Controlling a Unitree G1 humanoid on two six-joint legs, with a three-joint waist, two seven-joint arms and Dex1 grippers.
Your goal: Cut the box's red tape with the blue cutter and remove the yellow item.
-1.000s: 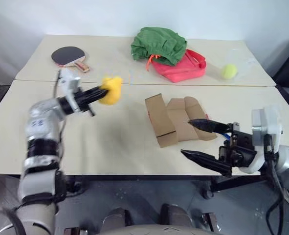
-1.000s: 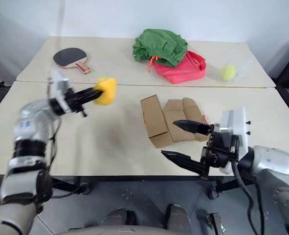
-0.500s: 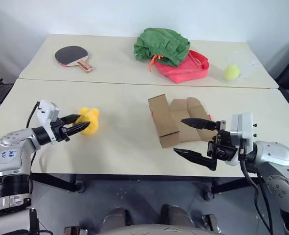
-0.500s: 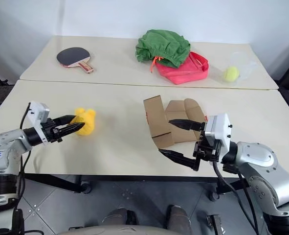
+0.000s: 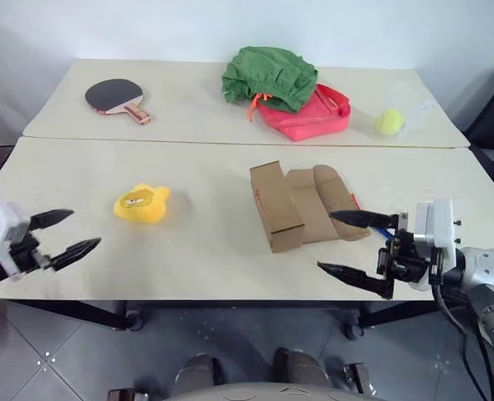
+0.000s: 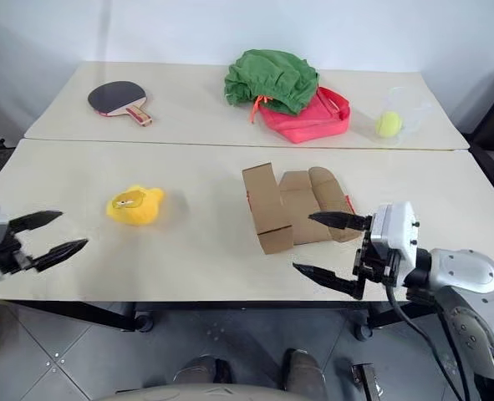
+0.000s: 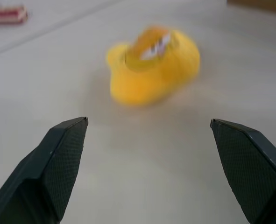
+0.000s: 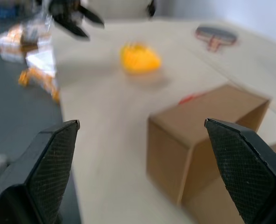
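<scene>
My left gripper [image 5: 63, 232] stood wide open and empty near the table's front left edge, its textured black fingers [image 7: 65, 158] splayed toward the small soft yellow plush toy with the orange face [image 5: 142, 204], which lay free on the pale matte tabletop [image 5: 205, 242] just ahead, apart from the fingers. I judged the toy was set there, well clear of the carton, so that it counted as removed. My right gripper [image 5: 357, 248] was likewise fully spread and held nothing, hovering at the front edge just beside the small brown cardboard box [image 5: 276, 206], whose tuck flaps [image 5: 326, 200] lay folded out flat, a sliver of red tape [image 5: 257, 194] on its side. A glimpse of blue [image 5: 386, 230] behind my right fingers might have been the cutter; I could not tell. Both tasks looked done to me.
</scene>
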